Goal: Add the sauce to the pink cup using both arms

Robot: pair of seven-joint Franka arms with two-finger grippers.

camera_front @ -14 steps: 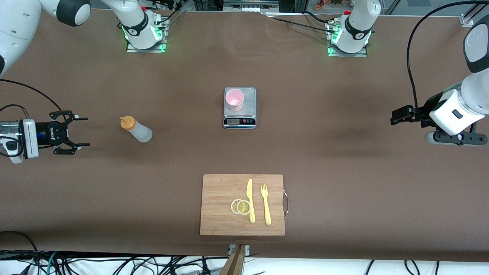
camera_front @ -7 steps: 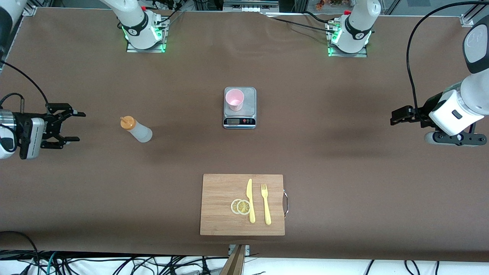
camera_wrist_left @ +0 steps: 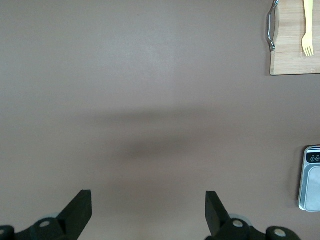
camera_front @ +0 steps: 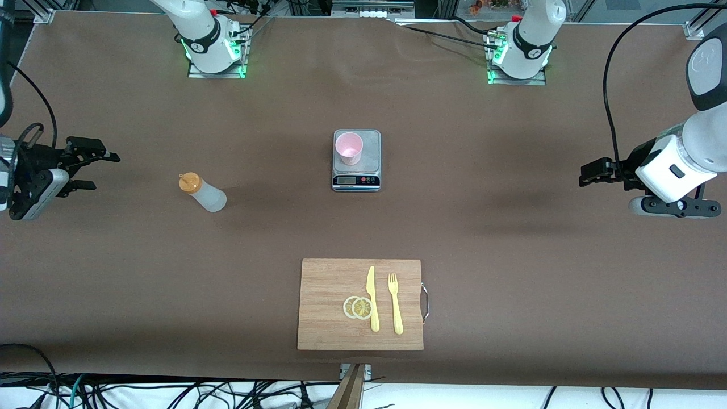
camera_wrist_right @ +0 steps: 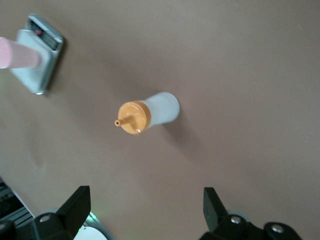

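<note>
The sauce bottle [camera_front: 203, 193], whitish with an orange cap, stands on the table between the scale and the right arm's end; it also shows in the right wrist view [camera_wrist_right: 147, 116]. The pink cup [camera_front: 348, 147] stands on the grey scale [camera_front: 369, 165] at mid-table, and shows in the right wrist view [camera_wrist_right: 17, 52]. My right gripper [camera_front: 105, 170] is open and empty over bare table at the right arm's end, well apart from the bottle [camera_wrist_right: 145, 205]. My left gripper [camera_front: 585, 172] is open and empty over bare table at the left arm's end [camera_wrist_left: 148, 212].
A wooden cutting board [camera_front: 329, 307] lies near the front camera's edge, with a yellow knife [camera_front: 372, 298], a yellow fork [camera_front: 395, 304] and two lemon slices [camera_front: 358, 307] on it. The board's corner [camera_wrist_left: 295, 55] and the scale [camera_wrist_left: 311, 180] show in the left wrist view.
My right gripper has risen and turned. The left arm has hardly moved.
</note>
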